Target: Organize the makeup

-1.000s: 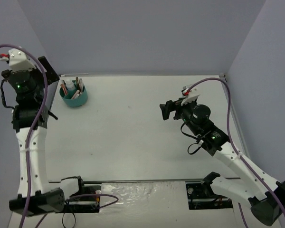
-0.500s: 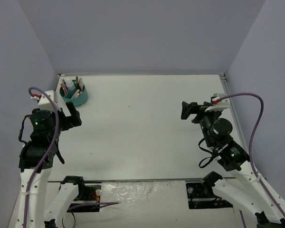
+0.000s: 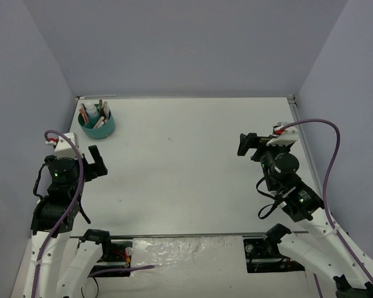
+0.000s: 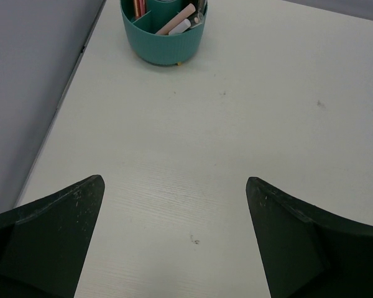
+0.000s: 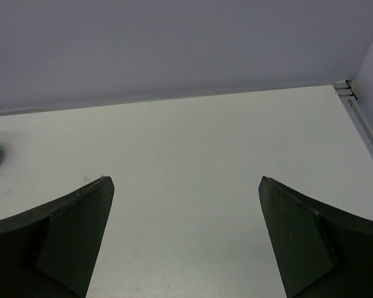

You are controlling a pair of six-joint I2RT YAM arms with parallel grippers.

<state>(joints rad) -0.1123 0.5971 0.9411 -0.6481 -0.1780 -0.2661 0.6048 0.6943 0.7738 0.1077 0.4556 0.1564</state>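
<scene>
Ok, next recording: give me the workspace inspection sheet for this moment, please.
Surface: white table, a few faint specks.
Job's things: white bottle and thin sticks stand inside the round teal tub at the far left corner; no makeup seen outside it.
Clutter: nothing seen.
Grippers: left gripper open, holding nothing, facing the tub; right gripper open, holding nothing.
Cables: left purple cable and right purple cable loop above their arms.
Surroundings: plain lilac-grey walls on three sides.
</scene>
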